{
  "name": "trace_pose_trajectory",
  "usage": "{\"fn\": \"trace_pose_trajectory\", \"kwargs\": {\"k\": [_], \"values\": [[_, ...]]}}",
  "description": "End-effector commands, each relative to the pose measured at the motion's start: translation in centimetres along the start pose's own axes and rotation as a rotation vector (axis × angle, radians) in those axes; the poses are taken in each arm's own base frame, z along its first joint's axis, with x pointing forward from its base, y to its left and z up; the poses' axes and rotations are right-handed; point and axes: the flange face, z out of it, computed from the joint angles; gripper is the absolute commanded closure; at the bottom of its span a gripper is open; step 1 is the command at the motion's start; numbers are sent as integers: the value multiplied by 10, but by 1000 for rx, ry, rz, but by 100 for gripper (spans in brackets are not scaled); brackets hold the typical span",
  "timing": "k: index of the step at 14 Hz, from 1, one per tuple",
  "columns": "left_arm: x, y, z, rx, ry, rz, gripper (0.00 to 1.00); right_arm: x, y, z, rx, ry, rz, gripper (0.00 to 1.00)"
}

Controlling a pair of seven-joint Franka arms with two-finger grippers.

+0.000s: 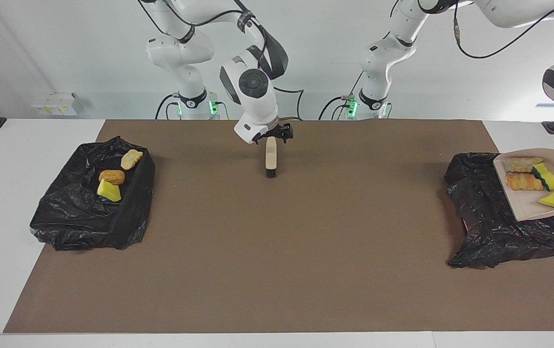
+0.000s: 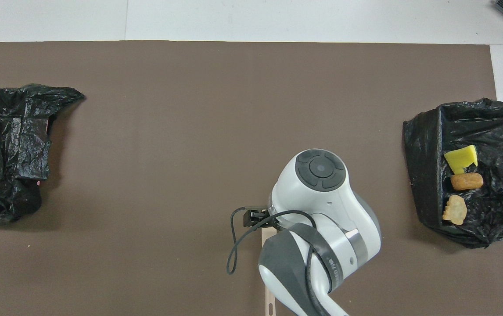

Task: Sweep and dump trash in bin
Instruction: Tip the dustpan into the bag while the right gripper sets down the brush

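- The right gripper [image 1: 274,135] hangs just over the brush [image 1: 270,157] lying on the mat, fingers spread wide.
- The left gripper is out of frame, clamped on the dustpan [image 1: 518,205].
- The trash [image 1: 523,181] is carried in the dustpan above the black bag [image 1: 489,217] at the left arm's end.

Two black bin bags [image 2: 12,149] sit at the brown mat's [image 2: 190,109] ends, one holding three pieces of trash [image 2: 461,184], while the right arm's wrist [image 2: 321,210] covers a beige brush [image 2: 267,245].
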Motion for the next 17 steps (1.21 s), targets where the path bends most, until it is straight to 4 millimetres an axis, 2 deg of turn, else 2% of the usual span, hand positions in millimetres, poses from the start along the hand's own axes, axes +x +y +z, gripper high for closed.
{"fn": "trace_pose_trajectory", "kwargs": {"k": [1, 2, 4, 6, 9, 10, 11, 13, 17], "values": [[-5, -8, -12, 41, -143, -12, 100, 15, 16, -34, -25, 90, -4, 0], [-5, -7, -15, 34, -191, -16, 100, 20, 23, -40, -58, 122, -8, 0], [-1, -2, -35, 46, -256, 27, 100, 30, 35, -57, -152, 212, -36, 0], [6, 4, -58, 55, -303, 77, 100, 44, 52, -83, -193, 281, -22, 0], [5, 6, -65, 70, -346, 95, 100, 65, 120, -142, -171, 337, 13, 0], [0, 4, -82, 107, -397, 123, 100, 61, 141, -161, -177, 354, -6, 0], [-4, 2, -95, 133, -419, 128, 100, 56, 160, -171, -186, 347, 1, 0], [-2, -2, -101, 146, -418, 123, 100, 43, 194, -194, -183, 343, 48, 0], [30, -21, -120, 131, -338, 87, 100, 13, 278, -247, -108, 355, 139, 0]]}}
